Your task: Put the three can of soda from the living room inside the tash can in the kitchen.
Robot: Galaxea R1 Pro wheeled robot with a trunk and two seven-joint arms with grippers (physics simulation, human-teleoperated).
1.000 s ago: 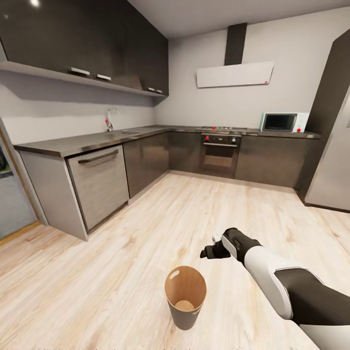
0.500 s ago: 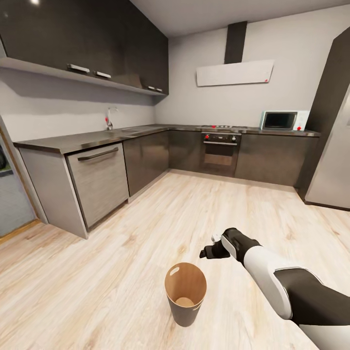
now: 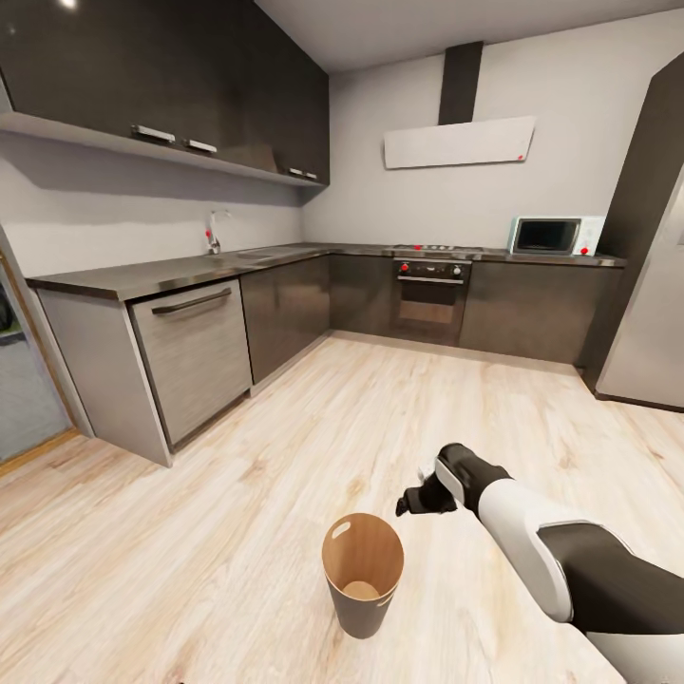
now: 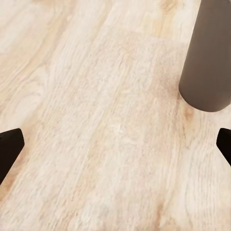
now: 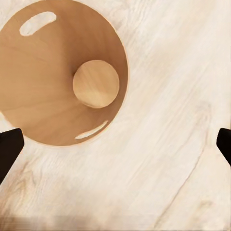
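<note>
Since half a second ago the right hand (image 3: pixel 410 501) has slid slightly right and down in the head view, above and right of the bin (image 3: pixel 362 576); bin and room sit as before. Both hands are spread wide and empty, the left hand's (image 4: pixel 115 144) fingertips at the edges of its wrist view. The bin stands upright at lower centre: grey outside, brown inside, oval cut-outs near the rim, bare bottom (image 5: pixel 96 83). Pale wood floor (image 3: pixel 285 456) runs to dark cabinets (image 3: pixel 285 318), a grey bench (image 3: pixel 171 274), oven (image 3: pixel 429 302) and microwave (image 3: pixel 556 237).
</note>
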